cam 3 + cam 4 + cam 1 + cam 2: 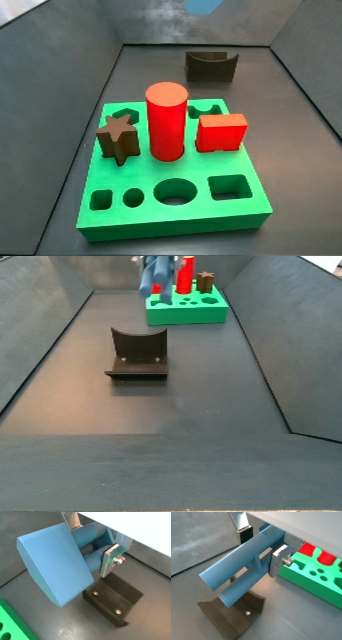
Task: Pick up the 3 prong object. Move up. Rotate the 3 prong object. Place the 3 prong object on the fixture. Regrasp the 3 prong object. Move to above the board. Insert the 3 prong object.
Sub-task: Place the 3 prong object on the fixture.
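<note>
We've got the gripper (pixel 93 542) clamped on the 3 prong object (pixel 57 564), high above the fixture (pixel 113 597). Looks light, stiff, slick plastic; we'd grip its round prongs.

text: none readable | labels: none | board (pixel 160 215), fixture (pixel 136 354), fingers (pixel 109 556): unmarked

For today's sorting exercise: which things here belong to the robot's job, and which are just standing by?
Part of the job:
- blue three-prong piece, clamped in the end effector, up in the air
- dark fixture on the floor
- green board

Standing by, already set in the board:
- red cylinder
- red cube
- brown star block
</note>
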{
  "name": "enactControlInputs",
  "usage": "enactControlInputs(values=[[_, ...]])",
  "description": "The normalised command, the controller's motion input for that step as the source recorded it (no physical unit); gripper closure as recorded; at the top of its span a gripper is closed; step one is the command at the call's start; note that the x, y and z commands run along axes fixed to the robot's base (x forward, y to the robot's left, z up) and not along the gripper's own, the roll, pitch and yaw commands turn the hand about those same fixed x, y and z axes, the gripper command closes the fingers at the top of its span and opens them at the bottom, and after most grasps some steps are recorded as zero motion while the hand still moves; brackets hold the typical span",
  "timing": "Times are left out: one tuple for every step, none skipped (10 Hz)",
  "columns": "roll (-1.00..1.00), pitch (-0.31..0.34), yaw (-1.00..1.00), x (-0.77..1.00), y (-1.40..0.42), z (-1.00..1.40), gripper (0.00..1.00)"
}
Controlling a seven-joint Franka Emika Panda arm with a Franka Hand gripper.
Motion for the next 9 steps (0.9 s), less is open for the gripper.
enactControlInputs(values=[[-1.0, 0.022, 0.02, 0.65, 0.25, -0.01, 1.0], [-1.0, 0.045, 0.01, 0.56, 0.1, 0.0, 1.0], [-1.0, 0.061, 0.01, 0.47, 0.07, -0.01, 1.0], [-1.0, 0.082, -0.01, 0.36, 0.07, -0.01, 1.0], [-1.0, 0.101, -0.02, 0.27, 0.06, -0.01, 1.0], [-1.0, 0.122, -0.05, 0.19, 0.05, -0.01, 1.0], [-0.87, 0.127, -0.07, 0.08, 0.05, -0.01, 1.0], [-0.69, 0.097, -0.09, 0.05, 0.05, 0.0, 1.0], [-0.51, 0.079, -0.1, 0.06, 0.04, -0.01, 1.0]])
